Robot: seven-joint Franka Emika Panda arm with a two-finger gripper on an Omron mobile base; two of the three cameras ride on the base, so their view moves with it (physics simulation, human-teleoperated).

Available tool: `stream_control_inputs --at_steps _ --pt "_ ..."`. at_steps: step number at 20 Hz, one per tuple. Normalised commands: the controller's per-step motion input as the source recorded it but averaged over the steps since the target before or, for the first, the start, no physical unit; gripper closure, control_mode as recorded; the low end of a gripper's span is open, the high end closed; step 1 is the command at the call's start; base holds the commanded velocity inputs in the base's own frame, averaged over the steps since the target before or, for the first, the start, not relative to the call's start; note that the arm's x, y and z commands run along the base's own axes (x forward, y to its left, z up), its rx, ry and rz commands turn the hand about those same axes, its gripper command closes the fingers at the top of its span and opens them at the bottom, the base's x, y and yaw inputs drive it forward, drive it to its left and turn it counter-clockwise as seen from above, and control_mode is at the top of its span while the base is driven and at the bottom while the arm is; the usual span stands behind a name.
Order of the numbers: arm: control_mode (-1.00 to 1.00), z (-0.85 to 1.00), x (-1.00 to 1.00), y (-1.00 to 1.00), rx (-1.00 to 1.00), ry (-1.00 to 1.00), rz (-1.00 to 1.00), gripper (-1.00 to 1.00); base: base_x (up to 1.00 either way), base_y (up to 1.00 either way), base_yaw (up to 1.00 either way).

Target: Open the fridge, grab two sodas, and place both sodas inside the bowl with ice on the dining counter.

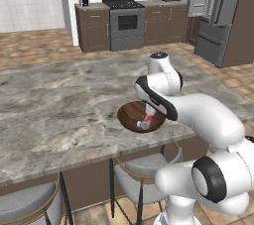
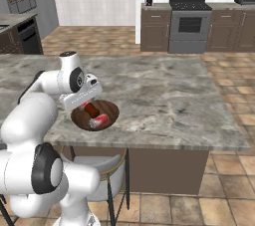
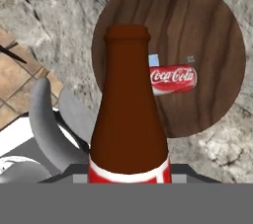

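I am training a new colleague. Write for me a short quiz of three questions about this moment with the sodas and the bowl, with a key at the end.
1. True or false: the red can already lies inside the wooden bowl.
2. What does the gripper hold?
A. a coffee cup
B. the cola bottle
C. an ice cube
3. On which surface does the bowl stand, and is it near an edge or in the middle?

Key
1. True; it lies on its side in the bowl.
2. B; the jaws are closed on the bottle, above the bowl.
3. On the marble dining counter, near the edge where the stools are.
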Motion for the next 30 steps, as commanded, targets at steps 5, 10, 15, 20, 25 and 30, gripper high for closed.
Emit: stream_control_inputs --at_steps 5,10,15,20,25,30 --pt "-1.0 -0.23 0.15 0.0 0.0 0.0 0.13 1.0 0.0 0.0 0.0" --pt "-1.0 -0.25 0.02 0.0 0.0 0.0 0.1 1.0 0.0 0.0 0.0" --pt "-1.0 -0.21 0.16 0.0 0.0 0.0 0.08 1.0 0.0 0.0 0.0" --pt "-1.0 -0.21 0.21 0.0 0.0 0.0 0.07 1.0 0.0 0.0 0.0" --pt "-1.0 -0.17 0.16 0.01 0.0 0.0 0.07 1.0 0.0 0.0 0.0" --pt "-1.0 -0.15 0.12 0.05 0.0 0.0 0.06 1.0 0.0 0.0 0.0"
